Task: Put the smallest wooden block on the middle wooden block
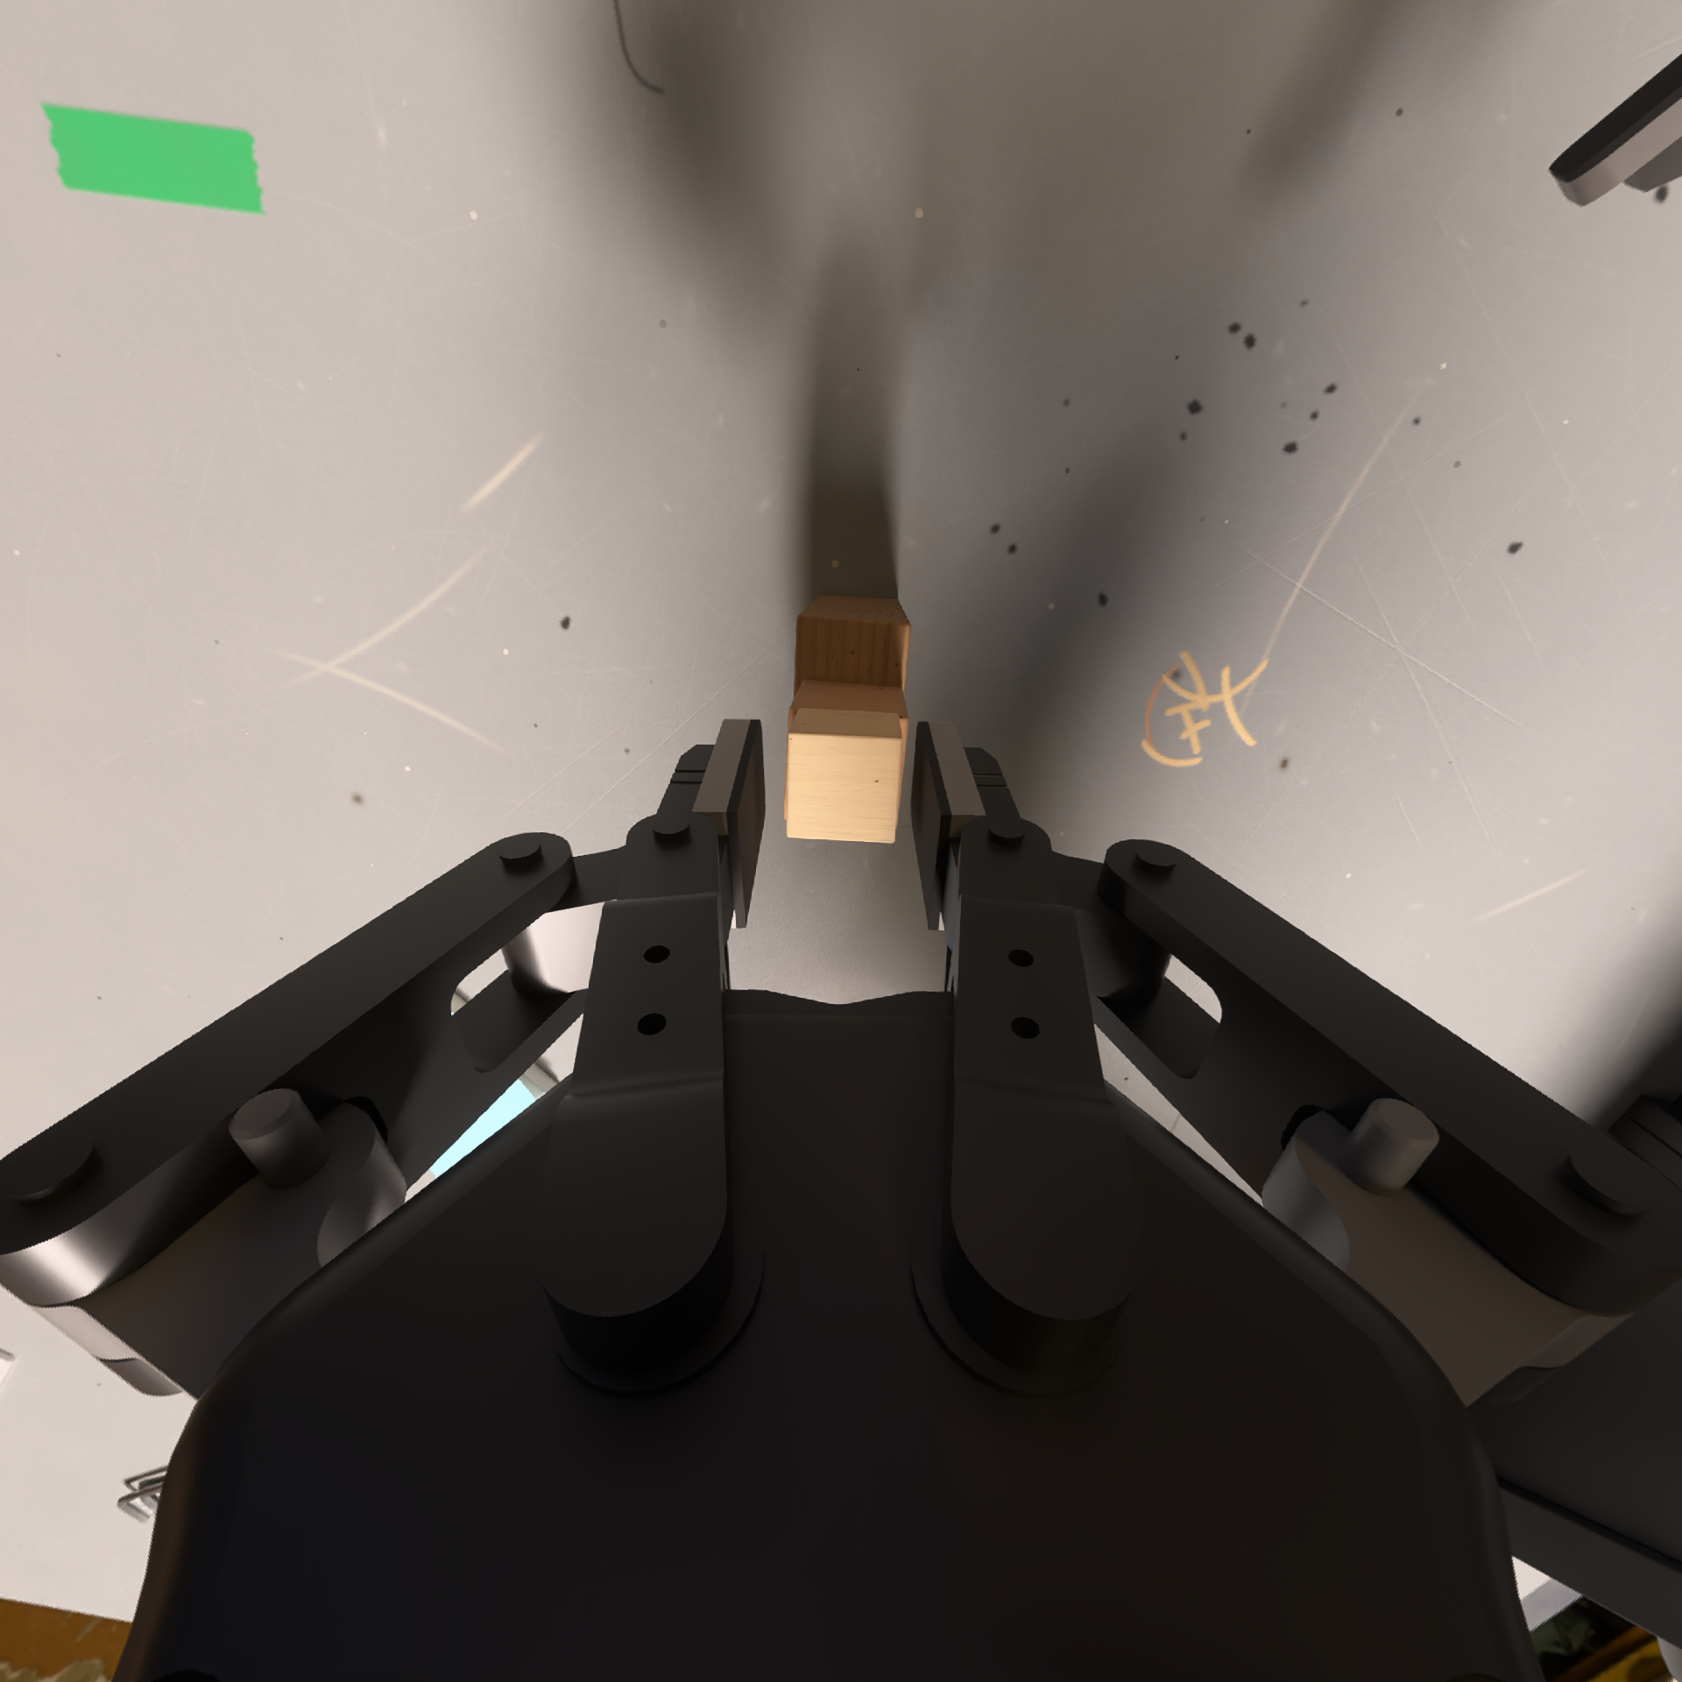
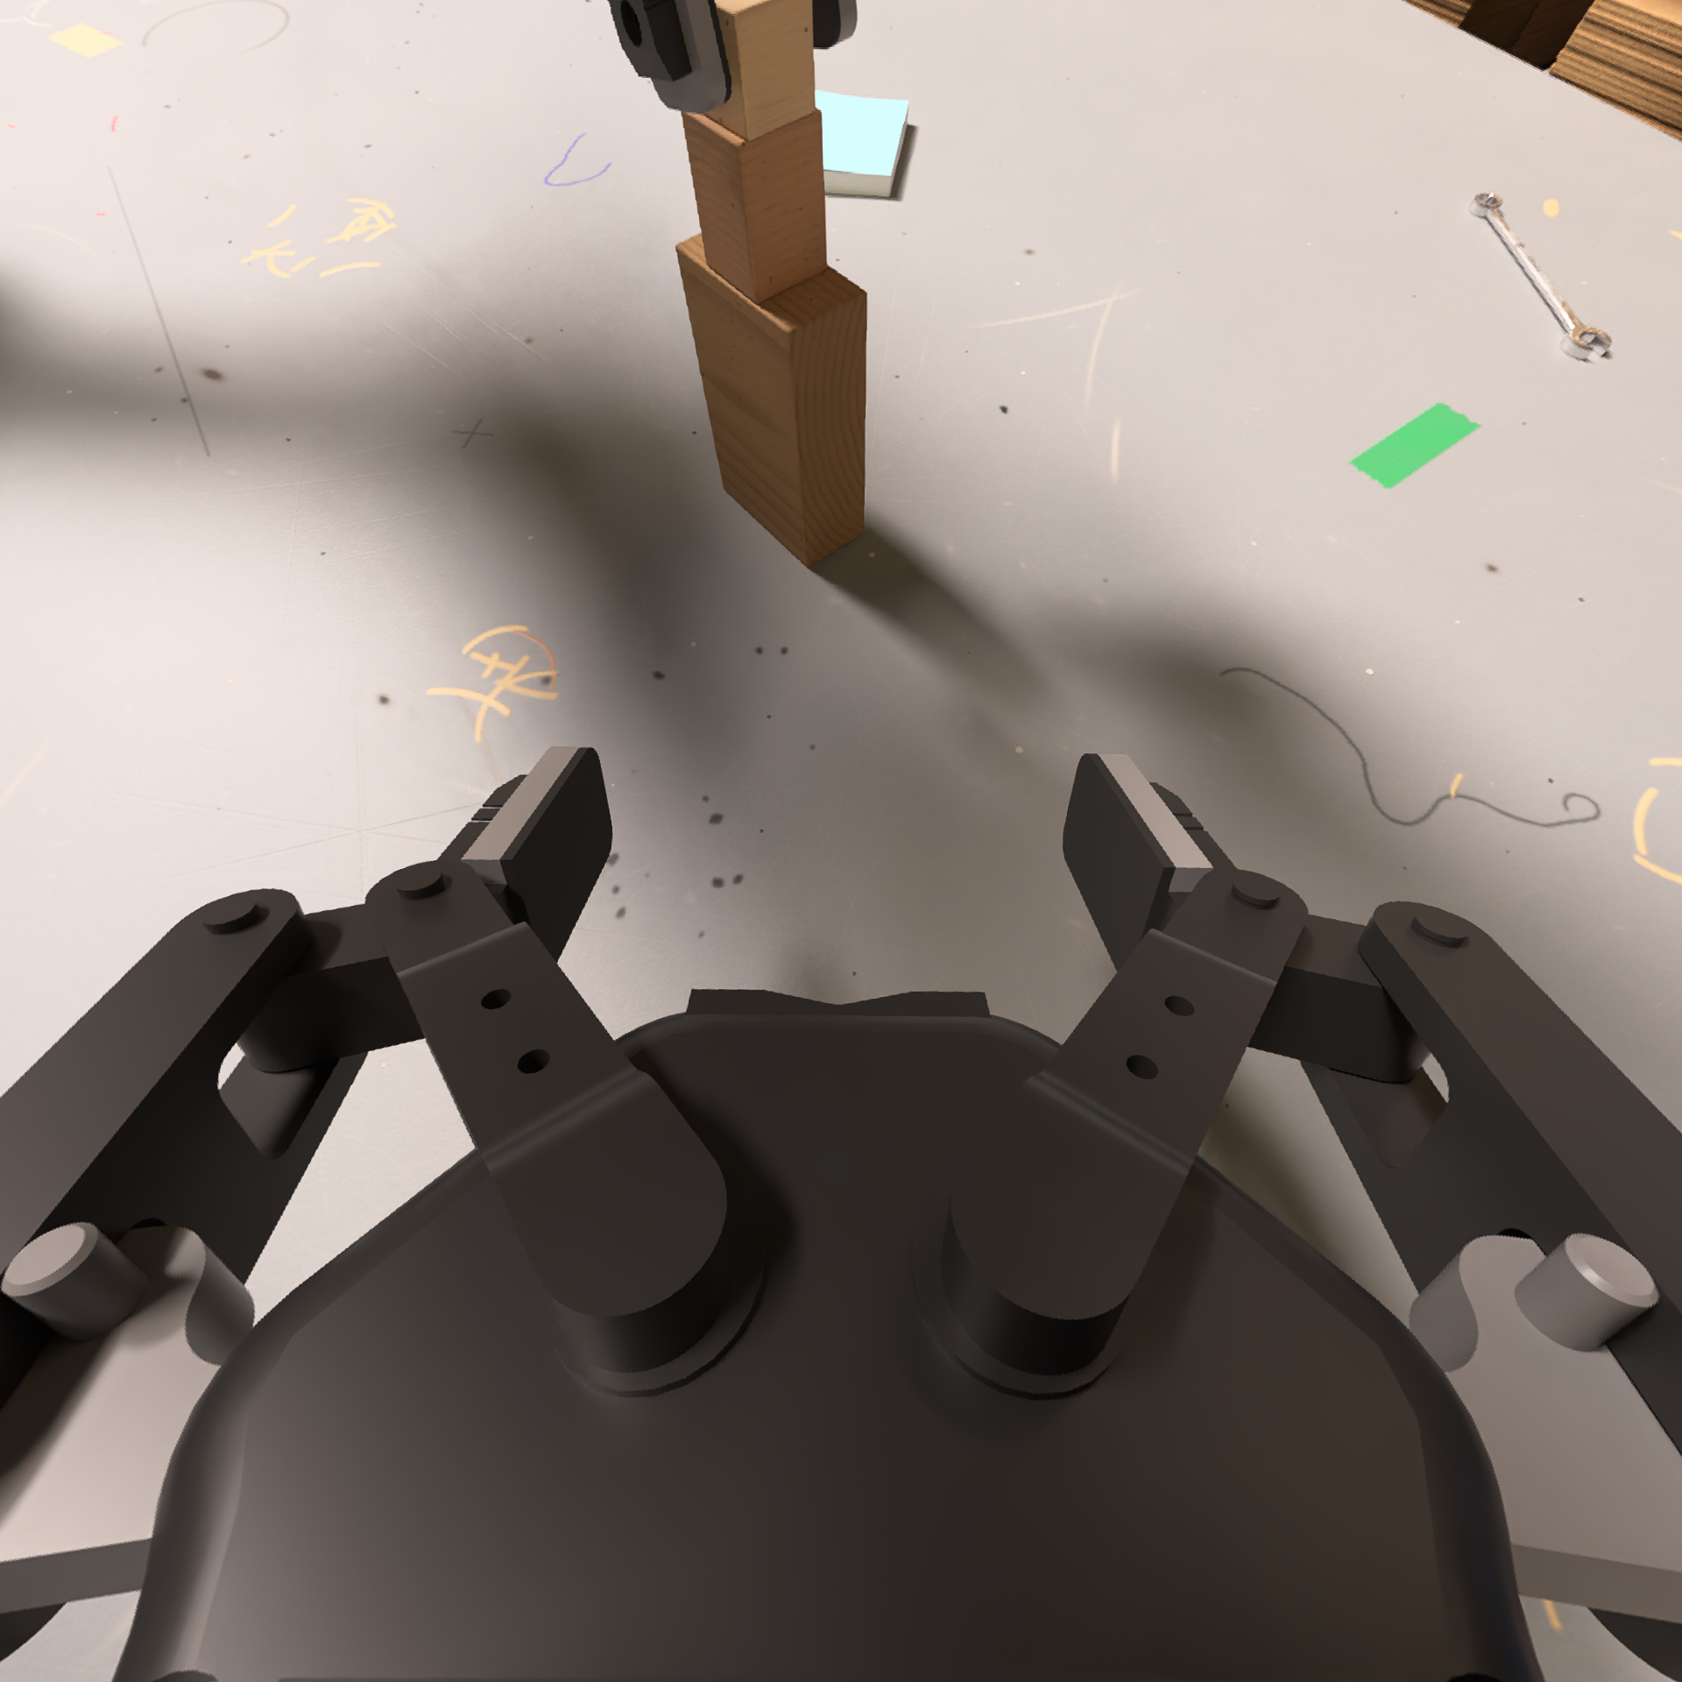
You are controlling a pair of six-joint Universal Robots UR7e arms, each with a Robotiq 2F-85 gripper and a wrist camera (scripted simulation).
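My left gripper [image 1: 837, 801] brackets the smallest block [image 1: 843, 785] atop the middle block [image 2: 754, 196], narrowly parted; my right gripper [image 2: 837, 819] gapes wide near the stack.

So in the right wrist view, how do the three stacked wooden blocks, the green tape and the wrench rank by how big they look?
1. Bottom block
2. Middle block
3. Top block, partly cut off by the frame
4. Wrench and green tape: too alike to rank, one long and thin, one short and wide.
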